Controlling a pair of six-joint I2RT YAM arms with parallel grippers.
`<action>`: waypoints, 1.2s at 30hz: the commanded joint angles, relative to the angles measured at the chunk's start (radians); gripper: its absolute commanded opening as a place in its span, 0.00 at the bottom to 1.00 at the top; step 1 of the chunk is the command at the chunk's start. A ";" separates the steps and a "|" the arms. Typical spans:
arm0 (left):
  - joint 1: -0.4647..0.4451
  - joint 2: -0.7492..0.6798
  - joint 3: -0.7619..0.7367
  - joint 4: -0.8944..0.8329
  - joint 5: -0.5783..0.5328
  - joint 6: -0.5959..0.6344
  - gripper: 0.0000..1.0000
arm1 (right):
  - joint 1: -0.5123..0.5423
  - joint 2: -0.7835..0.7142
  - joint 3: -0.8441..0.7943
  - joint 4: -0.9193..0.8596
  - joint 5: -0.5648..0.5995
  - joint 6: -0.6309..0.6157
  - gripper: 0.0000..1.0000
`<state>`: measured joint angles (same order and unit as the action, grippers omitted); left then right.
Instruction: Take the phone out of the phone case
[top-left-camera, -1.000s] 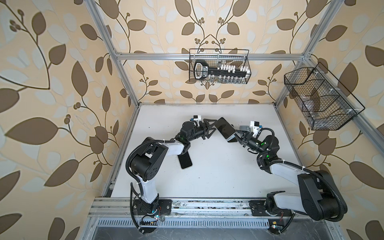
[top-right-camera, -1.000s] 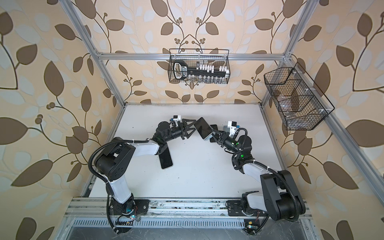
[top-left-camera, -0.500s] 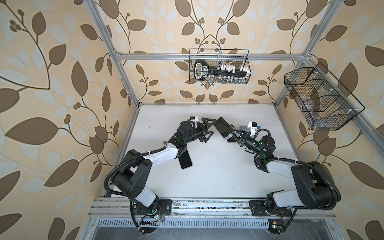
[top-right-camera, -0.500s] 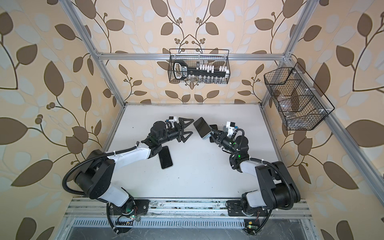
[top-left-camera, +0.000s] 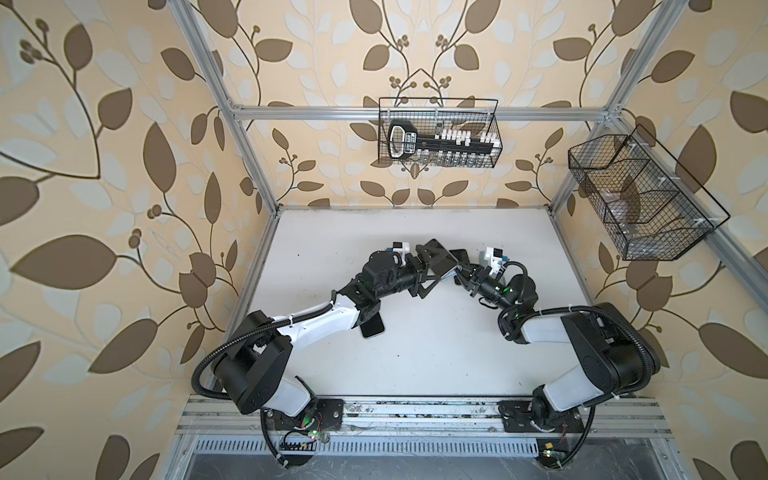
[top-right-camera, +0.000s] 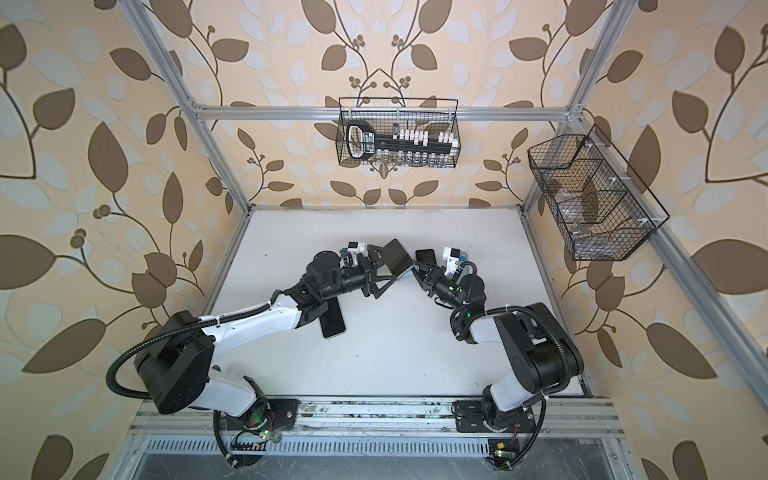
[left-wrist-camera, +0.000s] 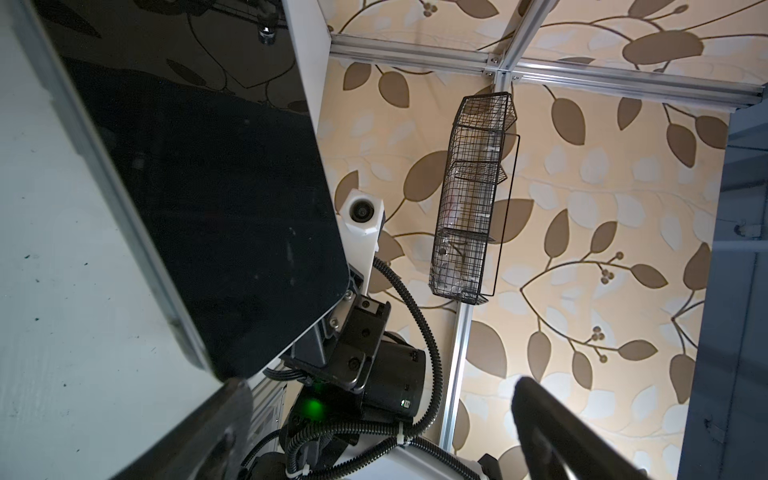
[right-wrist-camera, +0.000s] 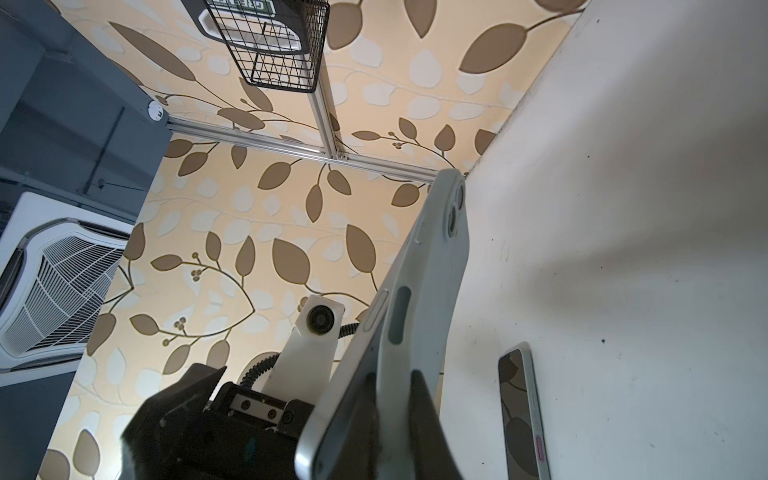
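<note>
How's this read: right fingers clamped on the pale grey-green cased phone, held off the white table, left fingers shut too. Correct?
Not quite: the left fingers are spread wide open, not shut, as the left wrist view shows. The rest holds: the right fingers clamp the pale grey-green cased phone, held off the white table.

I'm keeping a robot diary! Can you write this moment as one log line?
left claw: open by cased phone | right claw: shut on cased phone, held above table | second phone: flat on table
</note>
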<state>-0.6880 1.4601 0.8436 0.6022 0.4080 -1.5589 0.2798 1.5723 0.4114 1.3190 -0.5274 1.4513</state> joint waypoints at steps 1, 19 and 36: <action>-0.005 -0.058 -0.005 -0.006 -0.024 0.010 0.99 | 0.007 0.000 0.022 0.137 0.028 0.034 0.04; -0.013 -0.029 0.009 -0.005 -0.037 0.017 0.99 | 0.034 -0.016 0.022 0.119 0.051 0.019 0.04; -0.014 0.008 0.012 0.011 -0.060 0.008 0.99 | 0.044 -0.026 0.008 0.109 0.057 -0.002 0.03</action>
<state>-0.6945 1.4841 0.8436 0.5579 0.3702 -1.5520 0.3161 1.5719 0.4114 1.3418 -0.4782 1.4471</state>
